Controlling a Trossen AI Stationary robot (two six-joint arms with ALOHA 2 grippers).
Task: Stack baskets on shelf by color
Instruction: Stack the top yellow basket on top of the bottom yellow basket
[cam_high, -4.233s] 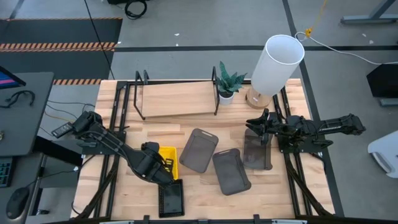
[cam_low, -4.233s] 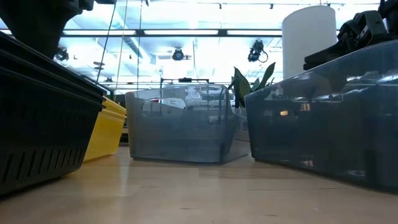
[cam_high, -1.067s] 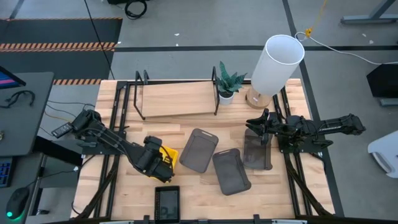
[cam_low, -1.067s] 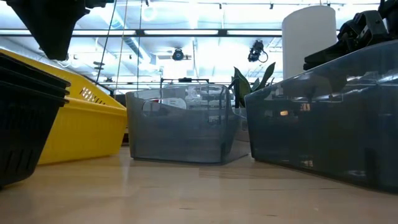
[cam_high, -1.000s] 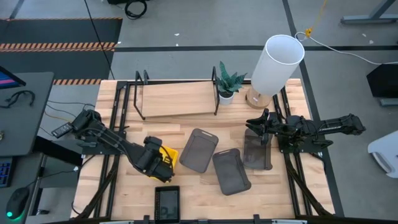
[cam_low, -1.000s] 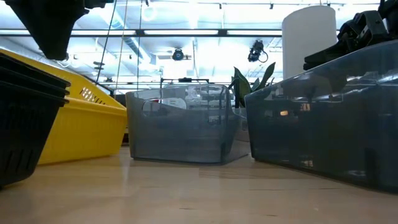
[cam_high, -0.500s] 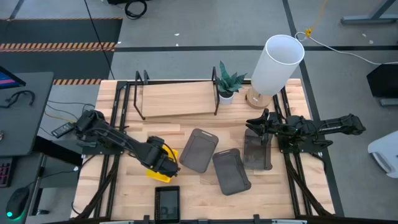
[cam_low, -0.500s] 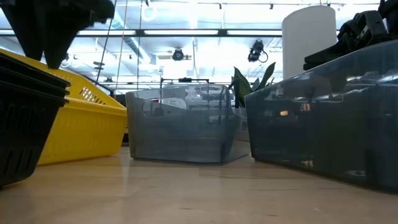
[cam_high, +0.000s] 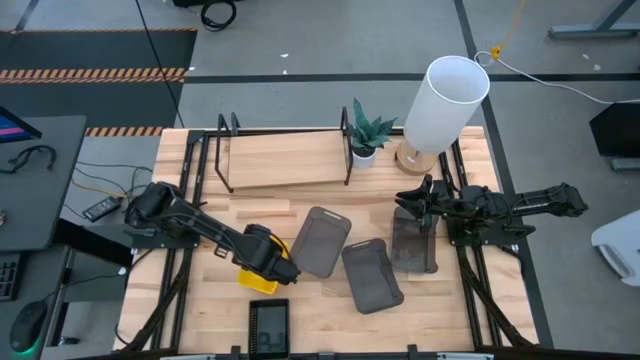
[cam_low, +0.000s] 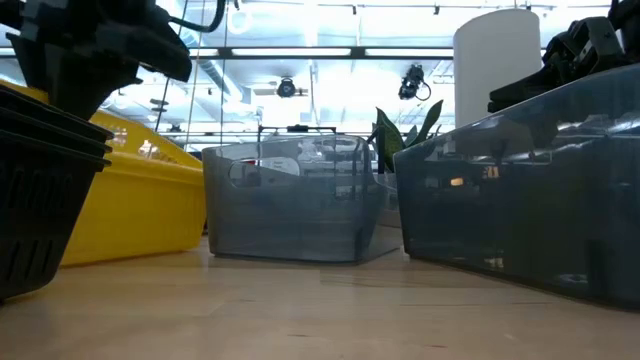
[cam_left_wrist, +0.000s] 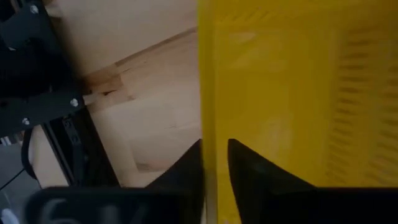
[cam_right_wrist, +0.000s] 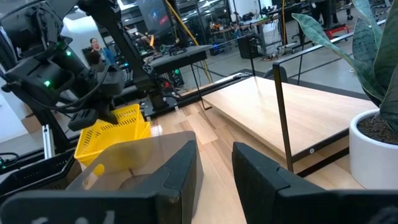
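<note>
Because the yellow baskets must go up as one colour pile, the left hand has come in over their near wall, and in its wrist view its two fingers sit one on each side of that thin yellow wall, closed down narrow on it: a pinch on the rim is the sensible hold for a shallow tray with no handle. From the low view the yellow stack sits flat, neither end raised, which I judge to be the moment before a lift. It lies on the tabletop, well short of the shelf, whose plank carries nothing yet. A black basket sits at the front edge, apart from the yellow. Three grey baskets lie mid-table, loosely side by side, not yet nested. The right hand waits over the rightmost grey one, fingers part open with nothing between them, likely placed to take that pile next. A plant and a white lamp stand beside the shelf's right end.
</note>
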